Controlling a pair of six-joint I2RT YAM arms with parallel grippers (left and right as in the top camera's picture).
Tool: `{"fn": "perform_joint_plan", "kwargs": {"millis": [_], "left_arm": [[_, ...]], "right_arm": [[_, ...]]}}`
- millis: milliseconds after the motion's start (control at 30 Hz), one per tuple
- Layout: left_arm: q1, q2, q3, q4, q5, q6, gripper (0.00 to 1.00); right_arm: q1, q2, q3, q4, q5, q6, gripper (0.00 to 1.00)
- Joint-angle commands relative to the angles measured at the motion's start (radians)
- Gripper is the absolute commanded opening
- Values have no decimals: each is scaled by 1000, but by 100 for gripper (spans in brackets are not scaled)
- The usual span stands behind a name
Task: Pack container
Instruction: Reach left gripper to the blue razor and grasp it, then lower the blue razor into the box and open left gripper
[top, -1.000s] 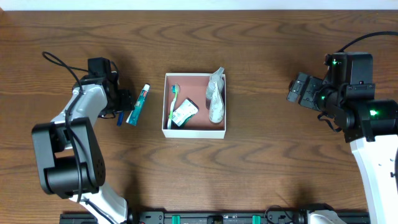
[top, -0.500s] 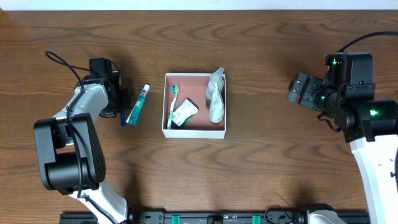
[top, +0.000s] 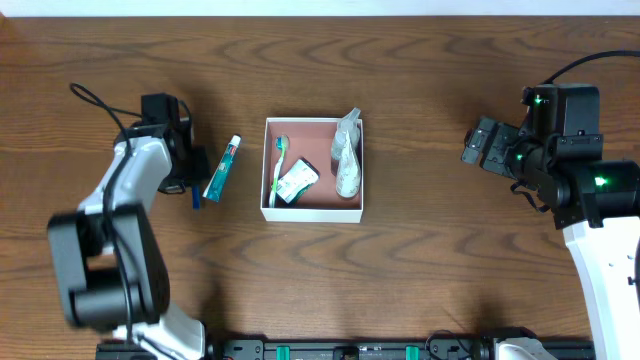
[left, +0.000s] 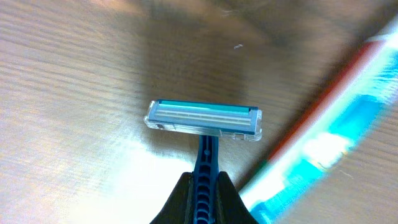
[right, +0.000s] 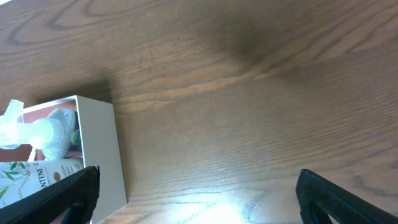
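Note:
The container (top: 312, 213), a white-walled box with a reddish-pink inside, sits mid-table and holds a green toothbrush (top: 279, 160), a green-and-white packet (top: 297, 181) and a clear bottle (top: 346, 155). To its left my left gripper (top: 195, 188) is shut on the handle of a blue razor (left: 204, 120), whose head points away from the fingers just over the wood. A toothpaste tube (top: 222, 168) lies right beside the razor, and the left wrist view shows it blurred (left: 329, 149). My right gripper (right: 199, 193) hangs open and empty to the right of the container (right: 102, 149).
Bare brown wood surrounds the container on all sides. A black cable (top: 95, 100) loops behind the left arm. The right arm's body (top: 570, 160) stands at the right edge of the table.
My left gripper has closed on the razor handle and shifted slightly. The right arm and the container's contents have stayed still.

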Motion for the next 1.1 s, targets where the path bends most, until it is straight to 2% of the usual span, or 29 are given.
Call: {"fn": "perform_joint_plan", "kwargs": {"millis": [0, 167, 300, 567, 867, 933, 1067], "left_arm": [[-43, -170, 6, -25, -3, -6, 6], [-179, -338, 5, -56, 27, -32, 6], [-320, -369, 5, -42, 25, -71, 6], [-492, -230, 1, 51, -8, -163, 5], [-504, -52, 2, 135, -72, -198, 7], [-504, -50, 2, 132, -66, -198, 17], [-504, -104, 20, 113, -48, -198, 46]], "right_arm": [[-8, -4, 1, 0, -3, 12, 99], [-8, -4, 1, 0, -3, 12, 99], [-8, -4, 1, 0, -3, 12, 99], [-8, -4, 1, 0, -3, 12, 99], [-8, -4, 1, 0, -3, 12, 99], [-8, -4, 1, 0, -3, 12, 99], [-8, -4, 1, 1, -3, 12, 99]]}}
